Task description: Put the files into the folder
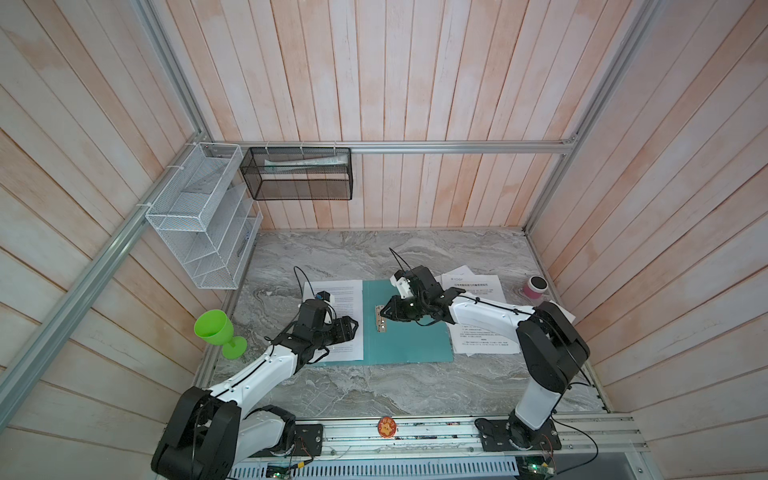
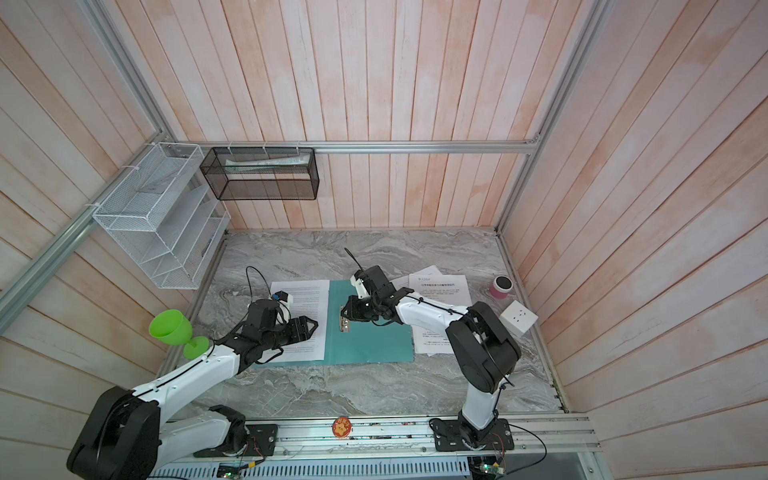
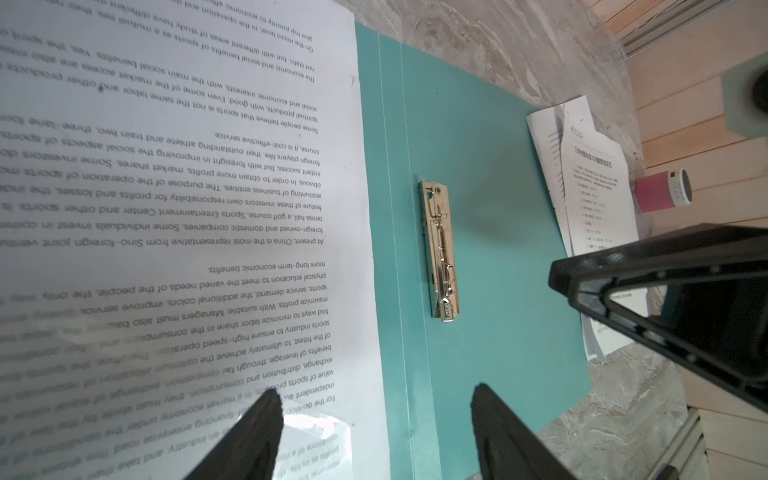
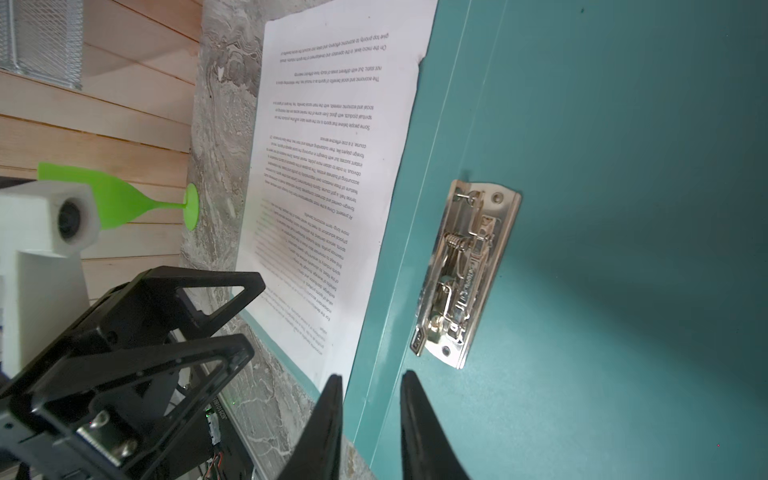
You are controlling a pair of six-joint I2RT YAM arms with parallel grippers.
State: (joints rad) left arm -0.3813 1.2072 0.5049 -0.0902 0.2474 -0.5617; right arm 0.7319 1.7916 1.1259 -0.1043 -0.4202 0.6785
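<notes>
One folder (image 1: pixel 409 332) lies open and flat on the bench (image 1: pixel 374 386), inside up, in both top views. One silver clip (image 1: pixel 381 320) sits on its right cover, just beside the spine folds.

Files: one printed sheet (image 1: pixel 347 295) lies flat on the folder's left cover, with its right edge short of the spine. The rest are in one loose pile (image 1: pixel 478 286) on the bench just beside the folder's right edge, fanned and overlapping. We count at least two there. We cannot tell the exact number because the right arm covers part of the pile.

Two grippers. The left gripper (image 3: pixel 376 392) hovers over the folder's left cover with its fingers wide apart, one over the sheet and one over bare teal, nothing between them. The right gripper (image 4: pixel 372 376) points at the folder just beside the clip, fingers a narrow gap apart, holding nothing. It does not touch the folder.

Others:
- One green goblet (image 1: pixel 214 328) stands upright, well left of the folder.
- One pink cylinder (image 1: pixel 534 287) stands right of the folder, past the pile.
- One white socket cube (image 2: pixel 518 318) sits right of the folder, also past the pile.
- Two wall baskets hang behind the folder, one white (image 1: pixel 195 199) and one black (image 1: pixel 299 172).
</notes>
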